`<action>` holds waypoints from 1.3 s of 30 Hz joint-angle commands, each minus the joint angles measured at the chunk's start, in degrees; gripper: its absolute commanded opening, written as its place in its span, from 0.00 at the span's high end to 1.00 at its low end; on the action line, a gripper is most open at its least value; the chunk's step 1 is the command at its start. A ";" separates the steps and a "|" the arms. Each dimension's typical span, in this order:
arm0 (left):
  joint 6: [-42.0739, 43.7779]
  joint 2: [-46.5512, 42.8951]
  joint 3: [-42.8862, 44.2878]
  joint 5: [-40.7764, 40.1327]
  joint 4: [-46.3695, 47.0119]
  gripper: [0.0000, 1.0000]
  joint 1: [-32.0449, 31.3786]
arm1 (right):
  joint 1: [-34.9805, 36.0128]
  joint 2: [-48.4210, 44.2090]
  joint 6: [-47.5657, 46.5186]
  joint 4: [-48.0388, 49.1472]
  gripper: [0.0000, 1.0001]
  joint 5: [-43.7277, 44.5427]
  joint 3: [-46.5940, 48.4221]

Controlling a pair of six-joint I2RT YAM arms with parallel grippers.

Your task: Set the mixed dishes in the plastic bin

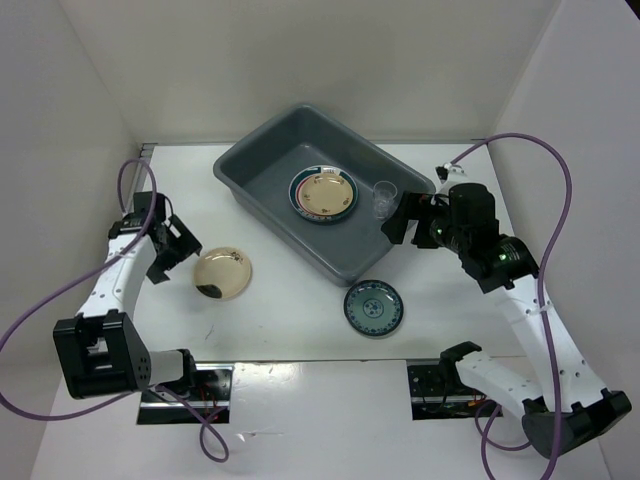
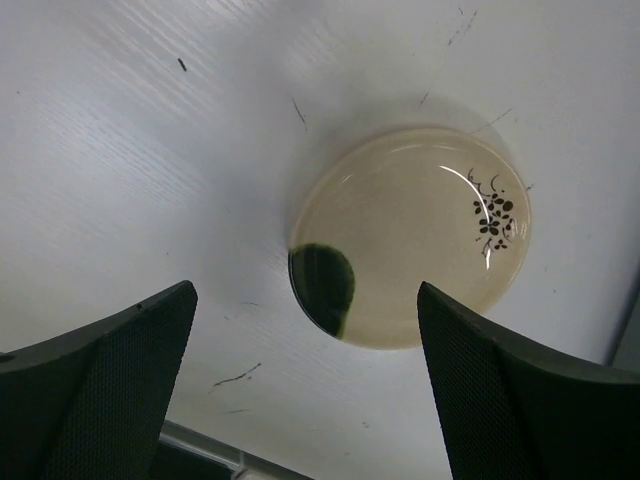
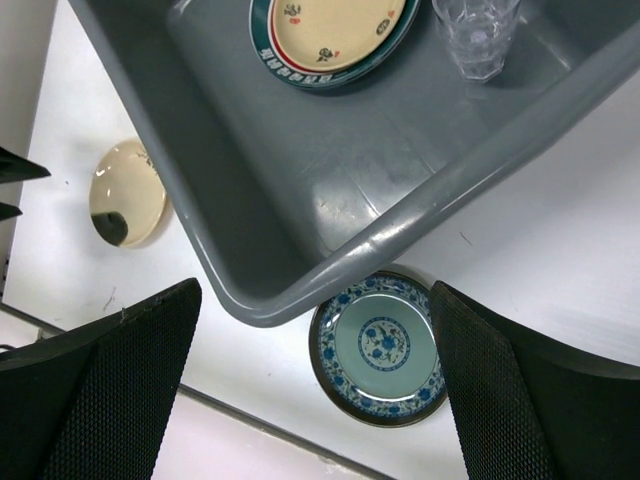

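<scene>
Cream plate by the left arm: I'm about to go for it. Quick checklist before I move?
1. Left gripper open and empty: ok.
2. Cream plate flat on the table, but off to the right in the left wrist view: not lined up yet.
3. Plate clear of the bin and the teal plate: ok.
4. Free floor in the bin beside the rimmed plate and clear cup: ok.
5. Right gripper clear of the drop path: ok, open at the bin's right rim, away from the free left end.
6. Left gripper's height above the plate: cannot tell.
</scene>
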 commanded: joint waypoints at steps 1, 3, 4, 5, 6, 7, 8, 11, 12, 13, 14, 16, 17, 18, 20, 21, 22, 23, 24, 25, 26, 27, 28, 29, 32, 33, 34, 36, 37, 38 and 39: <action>-2.43 0.94 1.84 4.07 -0.38 0.02 1.18 | -0.28 -0.82 -1.06 2.41 0.01 -0.74 -0.77; -3.93 2.70 0.45 5.30 -0.38 0.02 1.18 | -0.28 -1.44 -1.06 1.27 0.01 -0.14 -0.77; -4.54 3.49 -0.69 7.31 0.14 0.02 1.18 | -0.28 -1.44 -1.06 1.27 0.01 -0.13 -0.77; -6.11 3.50 -3.23 7.85 1.63 0.02 1.18 | -0.28 -1.44 -1.06 0.74 0.01 -0.13 -0.77; -6.83 4.28 -4.65 8.46 2.69 0.02 1.18 | -0.28 -1.96 -1.06 0.74 0.01 0.39 -0.77; -7.70 4.90 -6.05 9.77 4.70 0.02 1.18 | -0.28 -1.97 -1.06 0.74 0.01 0.40 -1.38; -9.37 4.91 -7.11 10.57 5.85 0.02 1.18 | -0.28 -1.97 -1.06 0.74 0.01 0.40 -1.38; -11.66 4.91 -9.58 12.33 7.97 0.02 1.18 | -0.28 -1.97 -1.06 0.74 0.01 0.40 -1.38; -11.67 4.91 -10.10 12.34 8.67 0.02 1.18 | -0.28 -1.97 -1.06 0.74 0.01 0.40 -1.38; -11.67 4.91 -10.11 12.34 9.46 0.02 1.18 | -0.28 -1.97 -1.06 0.74 0.01 0.40 -1.38; -11.67 4.91 -10.80 11.64 9.47 0.02 1.18 | -0.28 -1.97 -1.06 0.74 0.01 0.40 -1.38; -12.19 4.91 -11.94 11.63 12.17 0.05 1.18 | -0.28 -1.97 -1.06 0.74 0.01 0.40 -0.86; -12.98 4.30 -12.82 11.63 13.32 0.06 1.18 | -0.28 -1.97 -1.06 0.74 0.01 0.40 -0.86; -12.99 4.29 -15.36 12.76 14.72 0.12 1.18 | -0.28 -1.97 -1.06 0.74 0.01 0.40 -0.86; -15.27 2.36 -17.92 13.38 17.81 0.18 1.18 | -0.28 -1.45 -1.06 1.27 0.01 0.92 -0.86; -15.27 1.66 -18.97 13.39 18.34 0.21 1.18 | -0.28 -1.44 -1.06 1.27 0.01 0.93 -0.86; -16.05 0.35 -20.64 13.39 19.21 0.26 1.18 | -0.28 -1.44 -1.06 1.27 0.01 0.93 -0.33; -16.06 0.34 -21.26 12.69 19.22 0.28 1.18 | -0.28 -1.44 -1.06 1.27 0.01 1.45 -0.33; -16.06 -0.36 -21.27 12.69 19.22 0.30 1.18 | -0.28 -1.44 -1.06 1.27 0.01 1.45 -0.33; -16.06 -0.37 -21.97 11.99 19.22 0.33 1.18 | -0.28 -0.92 -1.06 1.27 0.01 1.45 0.19; -16.06 -0.98 -21.97 11.98 19.22 0.40 1.18 | -0.28 -0.91 -1.06 1.27 0.01 1.98 0.20; -16.06 -0.98 -22.58 11.46 19.74 0.44 1.18 | -0.28 -0.91 -1.06 1.27 0.01 1.98 0.20; -16.58 -1.51 -22.59 11.46 20.36 0.48 1.18 | -0.28 -0.91 -1.06 1.27 0.01 1.98 0.20; -16.59 -1.51 -22.59 11.46 20.36 0.52 1.18 | -0.28 -0.91 -1.06 1.27 0.01 1.98 0.20; -17.81 -2.04 -23.82 10.85 21.59 0.63 1.18 | -0.28 -0.91 -1.06 0.74 0.01 1.98 0.20; -17.82 -2.65 -24.60 10.84 22.38 0.63 1.18 | -0.28 -0.91 -1.06 0.74 0.01 1.98 0.20; -18.60 -2.65 -24.61 10.84 22.91 0.63 1.18 | -0.28 -0.91 -1.06 0.74 0.01 1.98 0.20; -19.13 -3.36 -26.01 9.62 23.43 0.65 1.18 | -0.28 -0.91 -1.58 0.74 0.01 1.98 0.20; -19.14 -3.88 -26.02 9.61 23.96 0.65 1.18 | -0.28 -0.91 -1.58 0.74 0.01 1.98 0.20; -19.83 -4.41 -26.54 9.00 23.97 0.65 1.18 | -0.28 -0.91 -1.58 0.74 0.01 1.98 0.20; -19.84 -4.41 -26.54 8.47 23.97 0.65 1.18 | -0.28 -0.91 -1.58 0.74 0.01 1.98 0.20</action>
